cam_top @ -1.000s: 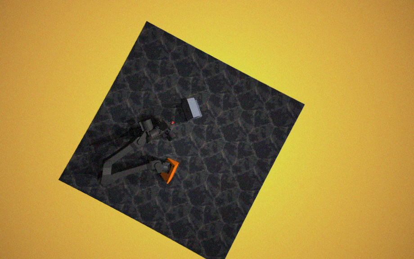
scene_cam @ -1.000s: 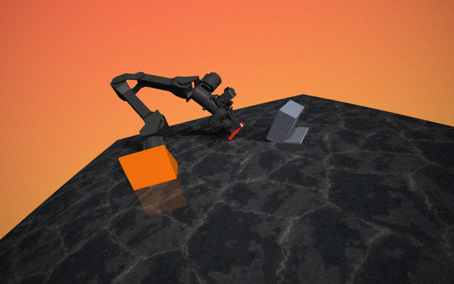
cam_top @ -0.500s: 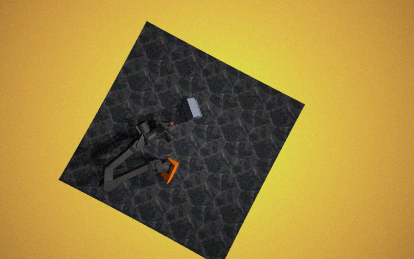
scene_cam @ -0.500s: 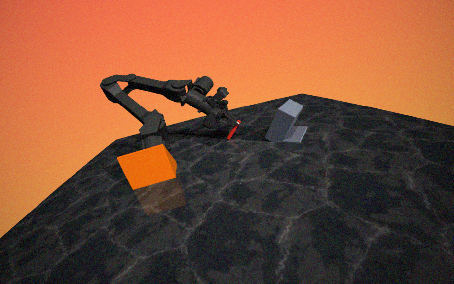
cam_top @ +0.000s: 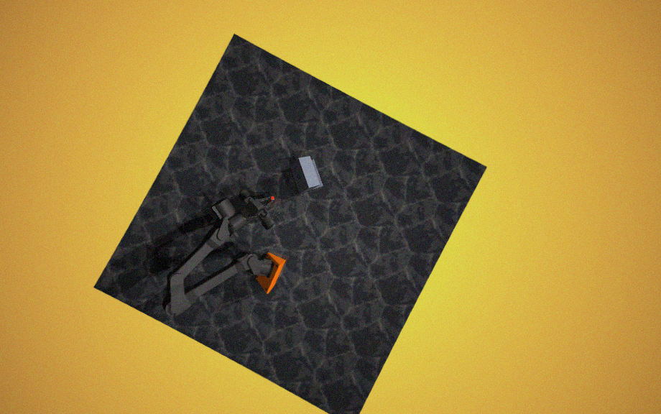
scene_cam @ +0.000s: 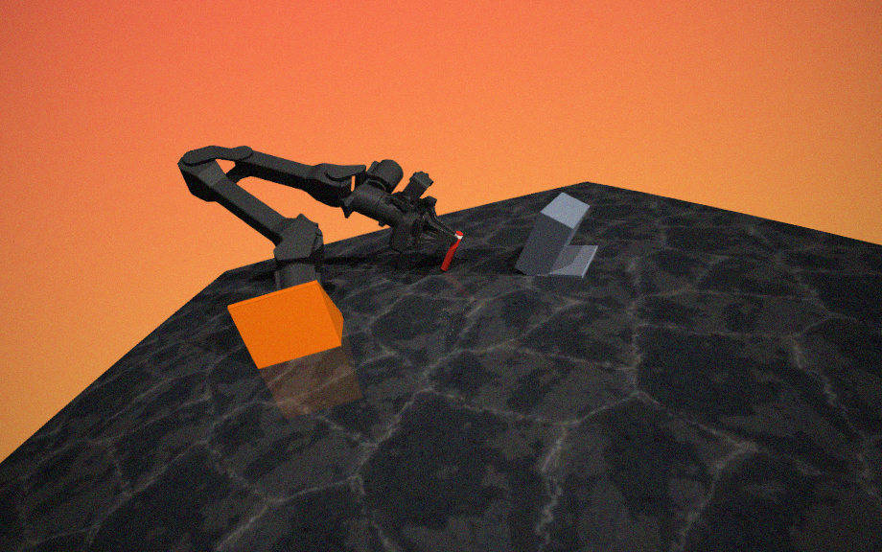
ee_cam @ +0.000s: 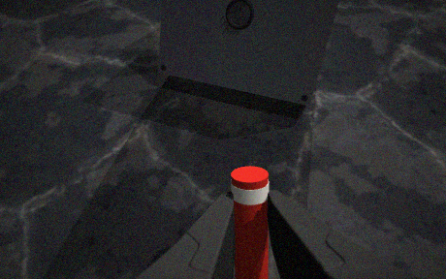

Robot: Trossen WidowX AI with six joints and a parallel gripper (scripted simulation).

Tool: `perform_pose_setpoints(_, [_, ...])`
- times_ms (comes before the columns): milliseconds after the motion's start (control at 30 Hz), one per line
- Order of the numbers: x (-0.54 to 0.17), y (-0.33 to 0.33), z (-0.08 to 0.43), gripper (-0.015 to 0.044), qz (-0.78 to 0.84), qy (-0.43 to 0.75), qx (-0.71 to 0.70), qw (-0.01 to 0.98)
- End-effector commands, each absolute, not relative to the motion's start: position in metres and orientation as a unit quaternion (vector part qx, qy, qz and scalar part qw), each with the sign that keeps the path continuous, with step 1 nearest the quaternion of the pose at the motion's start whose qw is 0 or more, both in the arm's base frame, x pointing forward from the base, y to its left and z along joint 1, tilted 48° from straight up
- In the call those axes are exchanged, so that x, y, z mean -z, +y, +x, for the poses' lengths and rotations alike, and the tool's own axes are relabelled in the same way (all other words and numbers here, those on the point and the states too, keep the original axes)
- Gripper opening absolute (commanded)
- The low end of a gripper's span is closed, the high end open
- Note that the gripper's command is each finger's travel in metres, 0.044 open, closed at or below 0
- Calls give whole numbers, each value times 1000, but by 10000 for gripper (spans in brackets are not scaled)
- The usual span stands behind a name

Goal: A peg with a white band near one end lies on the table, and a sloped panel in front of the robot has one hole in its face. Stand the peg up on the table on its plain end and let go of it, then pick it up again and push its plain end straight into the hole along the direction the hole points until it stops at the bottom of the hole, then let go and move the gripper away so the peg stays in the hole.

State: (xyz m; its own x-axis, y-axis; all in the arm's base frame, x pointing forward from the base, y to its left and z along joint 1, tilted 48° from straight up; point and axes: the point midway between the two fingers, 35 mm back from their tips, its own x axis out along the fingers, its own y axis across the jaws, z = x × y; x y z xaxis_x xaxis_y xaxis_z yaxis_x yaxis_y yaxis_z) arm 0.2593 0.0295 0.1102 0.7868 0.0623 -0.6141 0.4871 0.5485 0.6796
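Note:
A red peg (cam_top: 272, 198) (scene_cam: 450, 254) (ee_cam: 250, 223) with a white band near its upper end leans somewhat from upright, banded end up and plain end down near the table. I cannot tell if the plain end touches the table. My gripper (scene_cam: 456, 236) (ee_cam: 249, 201) is shut on the peg close below the white band. The sloped grey panel (cam_top: 310, 172) (scene_cam: 549, 241) (ee_cam: 204, 53) stands a short way beyond the peg. Its round hole (ee_cam: 239, 14) shows at the top of the wrist view; the top and exterior views do not show the hole.
An orange wedge-like block (cam_top: 276, 276) (scene_cam: 290, 325) is near the arm's base, apart from the peg and panel. The dark stone-patterned table (cam_top: 371, 272) (scene_cam: 521, 442) lies under everything. The panel's flat foot (scene_cam: 577, 261) extends behind it.

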Motion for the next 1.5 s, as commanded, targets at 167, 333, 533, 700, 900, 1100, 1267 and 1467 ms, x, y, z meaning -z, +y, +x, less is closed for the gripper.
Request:
perform_pose_setpoints(167, [-114, 31, 254, 49, 456, 266, 144, 837])
perform_pose_setpoints(333, [-115, 32, 252, 49, 453, 247, 154, 842])
perform_pose_setpoints(533, [-116, 34, 248, 49, 449, 226, 166, 848])
perform_pose_setpoints(700, [-117, 36, 245, 49, 446, 207, 176, 853])
perform_pose_setpoints(900, [-117, 38, 242, 49, 442, 185, 187, 858])
perform_pose_setpoints(1100, [-118, 40, 238, 49, 437, 163, 199, 862])
perform_pose_setpoints(1267, [-118, 42, 236, 49, 433, 144, 208, 865])
perform_pose_setpoints(1467, [-118, 44, 232, 49, 428, 122, 220, 868])
